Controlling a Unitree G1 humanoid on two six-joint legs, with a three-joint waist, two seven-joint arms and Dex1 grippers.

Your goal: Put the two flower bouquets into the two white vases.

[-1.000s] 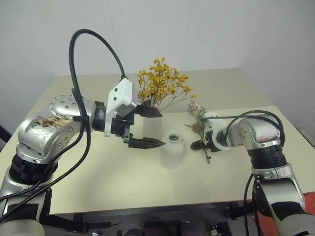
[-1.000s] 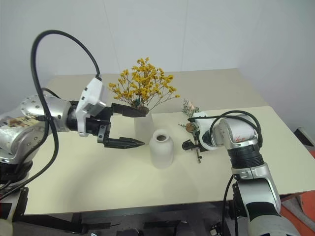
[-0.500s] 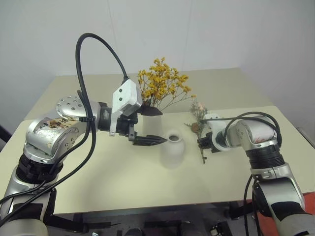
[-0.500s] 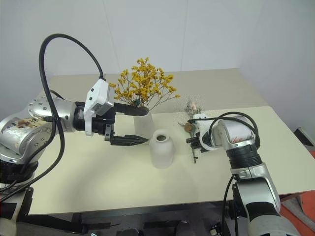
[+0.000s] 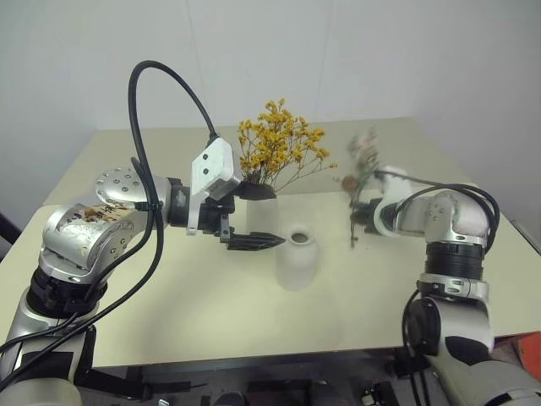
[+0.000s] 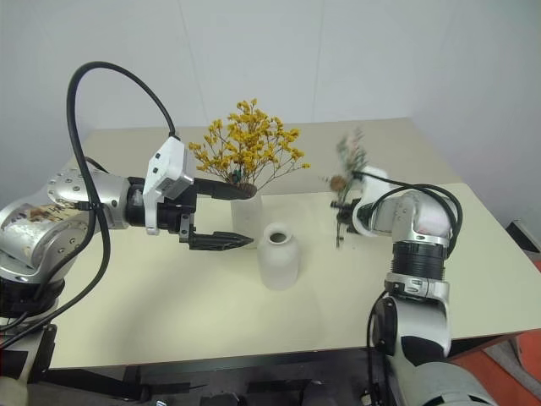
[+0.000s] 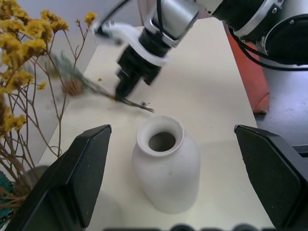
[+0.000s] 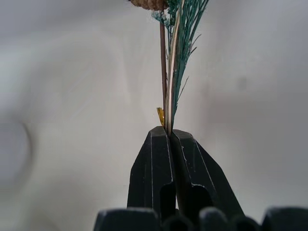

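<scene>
Where the head views look down, the right gripper (image 6: 341, 222) clamps the blurred grey-green bouquet (image 6: 345, 165) above the table (image 6: 473, 245), right of the shorter vase (image 6: 277, 256). The yellow bouquet (image 5: 279, 148) stands in the taller vase (image 6: 245, 216). The left gripper (image 7: 168, 185) gapes beside the shorter vase. In the right wrist view, fingers (image 8: 156, 163) pinch the stems.

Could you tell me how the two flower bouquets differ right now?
The yellow bouquet is bushy and stands in the taller white vase; the grey-green bouquet is sparse, with a brown cone. It is off the table, its stems pinched in the shut right gripper, and in neither vase; the shorter vase is empty. Both are dried bunches on thin stems.
</scene>
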